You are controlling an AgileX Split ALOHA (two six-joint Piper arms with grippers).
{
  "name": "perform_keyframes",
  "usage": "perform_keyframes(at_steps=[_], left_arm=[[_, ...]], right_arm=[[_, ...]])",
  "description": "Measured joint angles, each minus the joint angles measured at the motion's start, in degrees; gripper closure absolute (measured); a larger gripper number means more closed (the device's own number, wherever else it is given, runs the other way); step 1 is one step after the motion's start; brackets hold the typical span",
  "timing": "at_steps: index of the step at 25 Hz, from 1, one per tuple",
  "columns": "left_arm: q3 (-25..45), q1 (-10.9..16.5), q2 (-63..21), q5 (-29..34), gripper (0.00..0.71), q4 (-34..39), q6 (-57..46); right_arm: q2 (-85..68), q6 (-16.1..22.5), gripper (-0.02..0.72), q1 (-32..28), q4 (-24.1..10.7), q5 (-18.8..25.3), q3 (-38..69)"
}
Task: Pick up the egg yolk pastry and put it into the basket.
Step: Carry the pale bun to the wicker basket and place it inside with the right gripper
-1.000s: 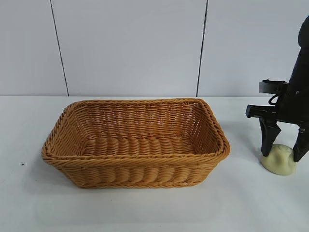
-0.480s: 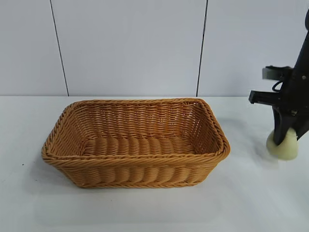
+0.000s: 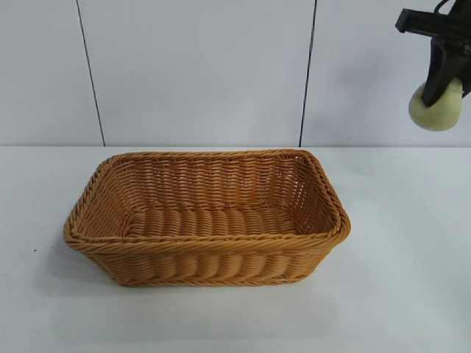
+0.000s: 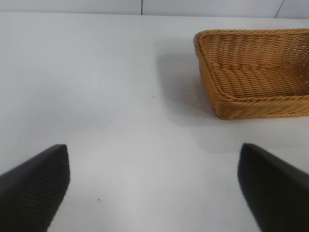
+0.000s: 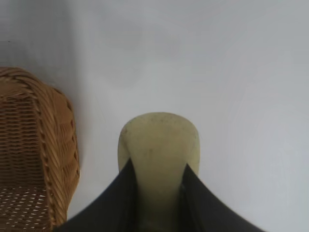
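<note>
The right tool [image 3: 444, 94] is hanging high above the worktop [image 3: 397, 294] at the right edge of the exterior view, its two dark fingers [image 5: 113, 198] pinching the egg yolk pastry [image 3: 436, 109] between them. The pastry is sitting at the fingertips, its pale rounded body bulging out below and clear of the worktop. It is well to the right of the basket [image 3: 206, 254] and higher than its braided rim. In the right wrist view the pastry [image 5: 158, 145] is filling the gap between the fingers, with a corner of the basket [image 5: 53, 145] off to one side below. Most of the right arm is cut off by the frame edge.

The left tool [image 4: 154, 188] is parked high over the worktop, its jaws spread wide and holding nothing, with the basket [image 4: 251, 104] lying ahead of it and partly cropped.
</note>
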Motion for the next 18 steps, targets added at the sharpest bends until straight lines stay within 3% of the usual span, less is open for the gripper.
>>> perform_keyframes(at_steps=[8, 18], left_arm=[[0.0, 0.0, 0.0, 0.0, 0.016, 0.0, 0.0], [0.0, 0.0, 0.0, 0.0, 0.016, 0.0, 0.0]], right_arm=[[0.0, 0.4, 0.570, 11.7, -0.1, -0.5, -0.3], [0.0, 4.0, 0.570, 29.3, 0.2, -6.4, -0.3]])
